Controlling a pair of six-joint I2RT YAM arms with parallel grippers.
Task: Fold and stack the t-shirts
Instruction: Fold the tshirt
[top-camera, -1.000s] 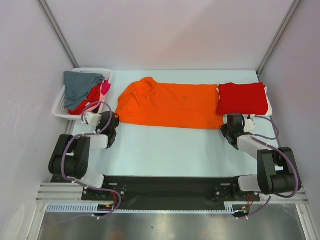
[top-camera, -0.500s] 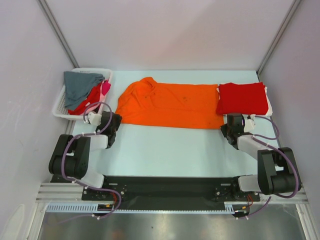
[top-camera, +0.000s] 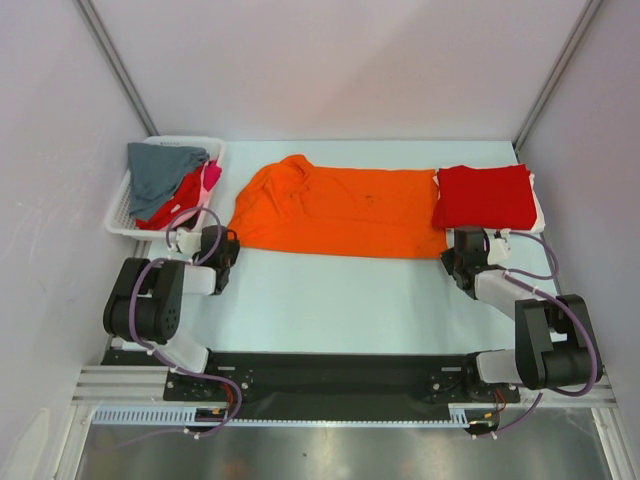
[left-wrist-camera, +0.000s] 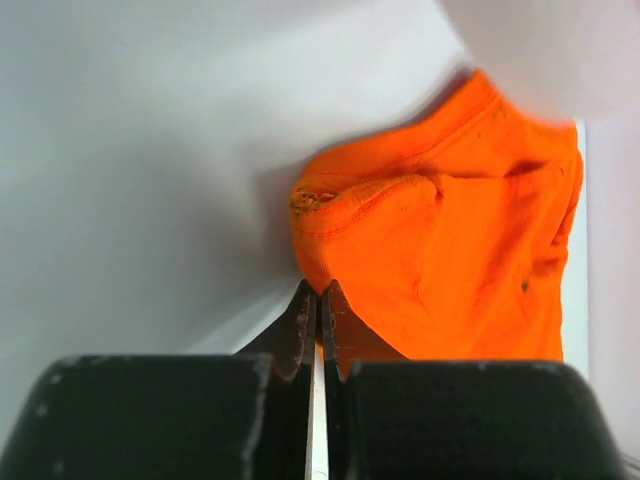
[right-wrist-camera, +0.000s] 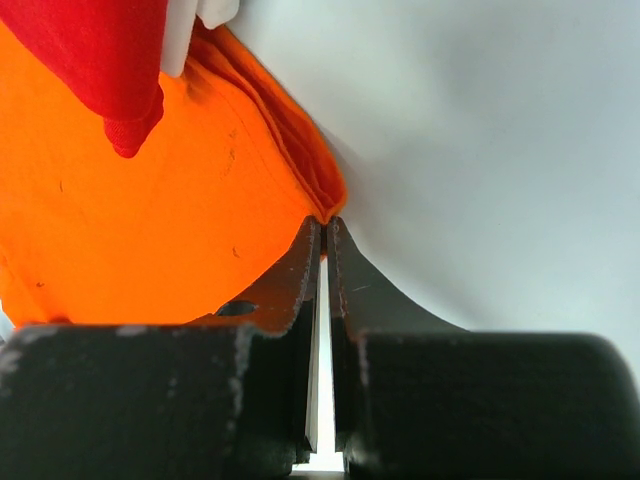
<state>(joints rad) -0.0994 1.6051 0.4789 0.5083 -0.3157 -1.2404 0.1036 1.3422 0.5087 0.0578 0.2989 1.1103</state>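
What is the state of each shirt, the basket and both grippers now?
orange t-shirt: laid out on the table
red t-shirt: folded, over the orange one's right end
white mesh basket: holding unfolded shirts
grey t-shirt: crumpled inside it
left gripper: shut on the orange t-shirt's corner
right gripper: shut on its other near corner

I work inside a pale booth under flat, even light. The pale blue tabletop (top-camera: 330, 300) lies in front of me. A plain white back wall (top-camera: 330, 70) closes it at 12 o'clock, with side panels at 9 (top-camera: 50, 150) and 3 (top-camera: 610, 130). Grey metal struts run up at 11 (top-camera: 115, 65) and 1 (top-camera: 563, 65). At 6 sit a black plate (top-camera: 330, 370), an aluminium rail (top-camera: 120, 385) and a brushed steel sheet (top-camera: 330, 455).
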